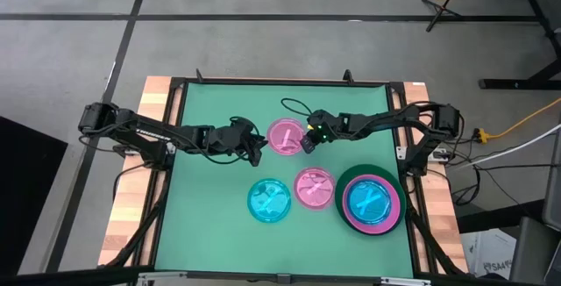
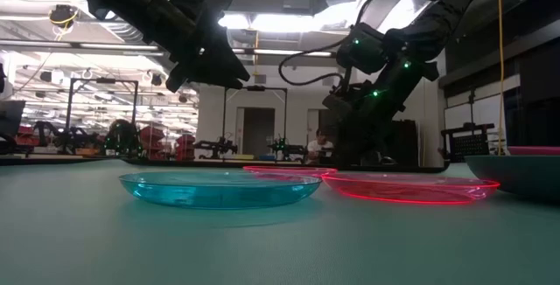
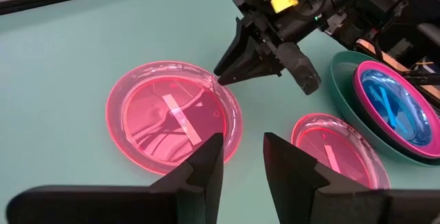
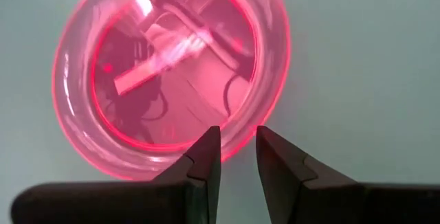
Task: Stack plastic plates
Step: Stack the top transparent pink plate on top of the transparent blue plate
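Now the pink plate [image 1: 284, 136] lies flat between both arms, and the right gripper [image 1: 308, 142], its jaws slightly open and empty, is at its rim, nearer than the left gripper [image 1: 257, 150], also narrowly open and empty.

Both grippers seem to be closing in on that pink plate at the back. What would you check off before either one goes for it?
1. Right gripper lined up with the far pink plate at its rim: ok.
2. Right gripper open enough to take the rim: ok, a narrow gap shows.
3. Left gripper clear of that plate: ok, beside it and open.
4. The two grippers apart from each other: ok, on opposite sides of the plate.
5. Stack ready: ok, blue plate on top.
6. Firm hold on the rim: cannot tell.
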Tool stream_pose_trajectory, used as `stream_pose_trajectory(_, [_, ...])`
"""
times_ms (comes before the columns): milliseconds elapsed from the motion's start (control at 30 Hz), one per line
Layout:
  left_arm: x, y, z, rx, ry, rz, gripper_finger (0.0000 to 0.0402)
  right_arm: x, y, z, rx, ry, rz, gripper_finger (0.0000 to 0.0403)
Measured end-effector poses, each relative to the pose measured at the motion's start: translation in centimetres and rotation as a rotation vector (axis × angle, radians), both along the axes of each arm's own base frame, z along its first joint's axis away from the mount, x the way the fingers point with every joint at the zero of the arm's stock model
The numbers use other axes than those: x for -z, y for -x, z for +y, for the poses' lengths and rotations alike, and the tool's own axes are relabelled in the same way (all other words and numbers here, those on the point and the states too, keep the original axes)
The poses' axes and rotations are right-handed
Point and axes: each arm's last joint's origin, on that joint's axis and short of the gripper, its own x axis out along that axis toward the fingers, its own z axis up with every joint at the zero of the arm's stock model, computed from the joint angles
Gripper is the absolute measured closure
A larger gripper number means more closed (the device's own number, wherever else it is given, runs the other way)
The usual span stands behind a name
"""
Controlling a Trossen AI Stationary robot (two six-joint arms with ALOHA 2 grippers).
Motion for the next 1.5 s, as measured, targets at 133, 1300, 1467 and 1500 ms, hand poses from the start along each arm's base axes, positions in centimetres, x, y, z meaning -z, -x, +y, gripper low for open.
stream_pose_trajectory(133, [0.0,0.0,0.0,0.000,0.000,0.000,0.0304,0.7,-0.3,-0.1,0.011,-0.014,-0.003,0.0320])
stream_pose_trajectory(1300, [0.0,0.0,0.0,0.000,0.000,0.001,0.0304,1.2,-0.6,-0.1,0.006,-0.026,-0.020,0.0320])
stream_pose_trajectory(1467, [0.0,0.0,0.0,0.000,0.000,0.001,0.0304,1.2,-0.6,-0.1,0.006,-0.026,-0.020,0.0320])
stream_pose_trajectory(1500, [0.0,0.0,0.0,0.000,0.000,0.001,0.0304,1.2,-0.6,-0.1,0.006,-0.025,-0.021,0.0320])
